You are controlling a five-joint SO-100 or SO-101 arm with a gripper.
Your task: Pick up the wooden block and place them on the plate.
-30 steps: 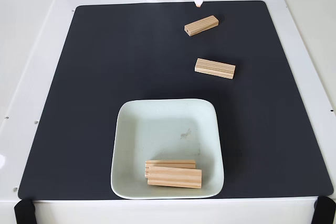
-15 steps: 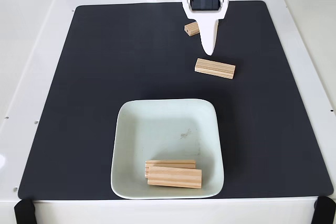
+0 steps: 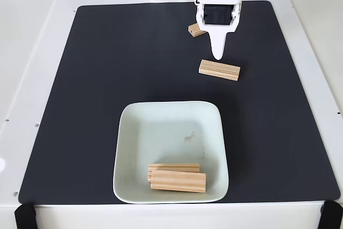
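While gripper (image 3: 217, 54) hangs just above mid-mat block (image 3: 219, 69), we cannot tell finger gap. Arm hides most of far block (image 3: 195, 29). Two blocks (image 3: 177, 177) lie in plate (image 3: 161, 127), near edge.

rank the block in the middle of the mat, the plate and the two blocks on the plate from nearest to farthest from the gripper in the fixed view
From the gripper:
1. Middle block, just below the tip.
2. Plate, lower on the mat.
3. Two stacked blocks, at the plate's near edge.
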